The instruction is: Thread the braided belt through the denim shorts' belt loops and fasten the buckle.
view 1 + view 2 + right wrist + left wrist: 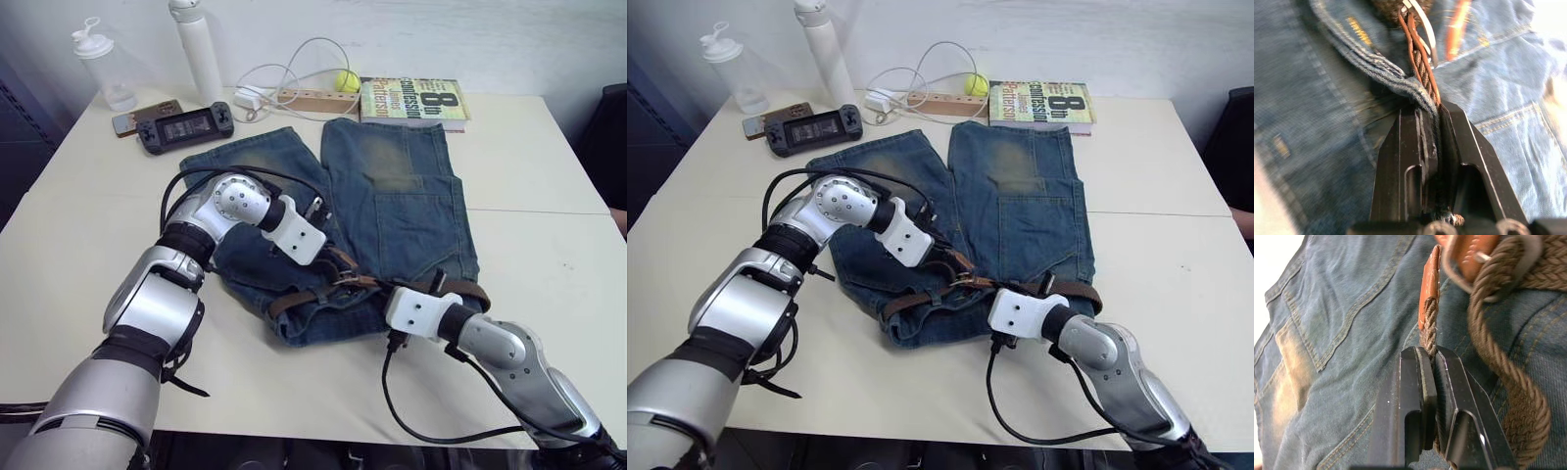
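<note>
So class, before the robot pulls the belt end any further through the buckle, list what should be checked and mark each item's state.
1. Left gripper shut on the brown braided belt near its leather tip: ok.
2. Right gripper shut on the belt together with the blue denim shorts' waistband: ok.
3. Silver metal buckle in view: ok.
4. Prong seated through the braid: cannot tell.
5. Belt through every denim belt loop: cannot tell.
</note>
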`<move>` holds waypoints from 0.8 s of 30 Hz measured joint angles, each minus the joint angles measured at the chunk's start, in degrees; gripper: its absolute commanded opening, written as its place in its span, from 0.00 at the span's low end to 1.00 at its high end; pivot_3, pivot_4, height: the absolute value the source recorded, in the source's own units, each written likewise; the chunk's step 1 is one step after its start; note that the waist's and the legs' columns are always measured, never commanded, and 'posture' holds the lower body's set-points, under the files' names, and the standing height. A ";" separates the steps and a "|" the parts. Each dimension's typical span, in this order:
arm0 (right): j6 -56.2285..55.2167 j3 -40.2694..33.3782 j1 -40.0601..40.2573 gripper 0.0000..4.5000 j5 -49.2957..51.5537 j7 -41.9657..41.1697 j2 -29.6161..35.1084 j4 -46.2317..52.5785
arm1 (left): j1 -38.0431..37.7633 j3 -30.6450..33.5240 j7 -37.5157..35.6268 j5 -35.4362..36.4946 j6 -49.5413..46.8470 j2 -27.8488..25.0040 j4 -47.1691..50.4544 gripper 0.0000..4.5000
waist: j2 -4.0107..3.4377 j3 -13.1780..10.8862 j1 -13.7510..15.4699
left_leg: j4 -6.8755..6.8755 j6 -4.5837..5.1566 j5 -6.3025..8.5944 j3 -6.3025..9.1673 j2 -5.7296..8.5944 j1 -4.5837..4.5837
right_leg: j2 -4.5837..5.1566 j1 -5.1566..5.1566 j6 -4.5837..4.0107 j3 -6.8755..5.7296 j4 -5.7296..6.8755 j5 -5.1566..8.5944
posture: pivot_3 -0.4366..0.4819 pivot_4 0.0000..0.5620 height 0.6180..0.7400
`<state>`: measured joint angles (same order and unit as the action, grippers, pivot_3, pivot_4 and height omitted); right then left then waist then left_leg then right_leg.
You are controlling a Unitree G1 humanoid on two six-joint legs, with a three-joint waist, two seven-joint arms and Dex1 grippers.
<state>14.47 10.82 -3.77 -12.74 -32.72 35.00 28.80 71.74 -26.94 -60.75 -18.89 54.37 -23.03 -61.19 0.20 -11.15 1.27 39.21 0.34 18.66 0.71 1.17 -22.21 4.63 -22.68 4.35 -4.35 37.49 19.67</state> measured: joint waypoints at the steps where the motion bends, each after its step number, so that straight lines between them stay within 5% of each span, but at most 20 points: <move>1: 0.75 -0.05 0.07 0.00 0.01 0.44 -0.78 0.03 | 0.17 -0.09 0.09 -0.30 0.32 0.00 -0.26 0.00 | 0.00 0.00 -0.02 | 0.00 0.00 0.00 0.00 0.00 0.01 | 0.00 0.00 0.00 0.00 0.01 0.00 | 0.48 0.27 0.96; 11: 3.65 0.01 0.38 0.00 -0.67 1.71 -4.11 0.36 | 0.22 -0.61 -0.42 -1.26 0.64 0.15 -0.74 0.00 | 0.01 0.01 -0.12 | 0.02 0.00 0.00 -0.01 0.00 0.02 | 0.00 -0.02 0.00 0.06 0.07 0.00 | 0.48 0.27 0.96; 18: 2.45 0.01 -0.02 0.00 -3.06 2.64 -3.93 0.42 | 0.20 1.60 -11.98 6.15 -4.16 0.49 -0.23 0.00 | 0.01 0.01 -0.22 | 0.04 0.01 0.00 -0.05 0.01 0.02 | -0.04 -0.05 0.00 0.07 0.14 0.00 | 0.48 0.27 0.96; 24: 1.67 0.23 -0.55 0.00 -4.77 3.71 -4.10 0.42 | 0.20 2.33 -14.35 7.63 -6.16 0.23 0.40 0.00 | 0.01 0.01 -0.28 | 0.05 0.01 -0.01 -0.04 0.01 0.02 | -0.04 -0.06 0.00 0.14 0.16 0.00 | 0.48 0.27 0.96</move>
<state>16.14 11.05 -4.32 -17.51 -29.01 30.89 29.22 71.94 -24.61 -75.10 -11.25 48.21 -22.80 -60.78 0.21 -11.14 1.00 39.27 0.36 18.66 0.67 1.19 -22.19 4.59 -22.74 4.35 -4.21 37.65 19.67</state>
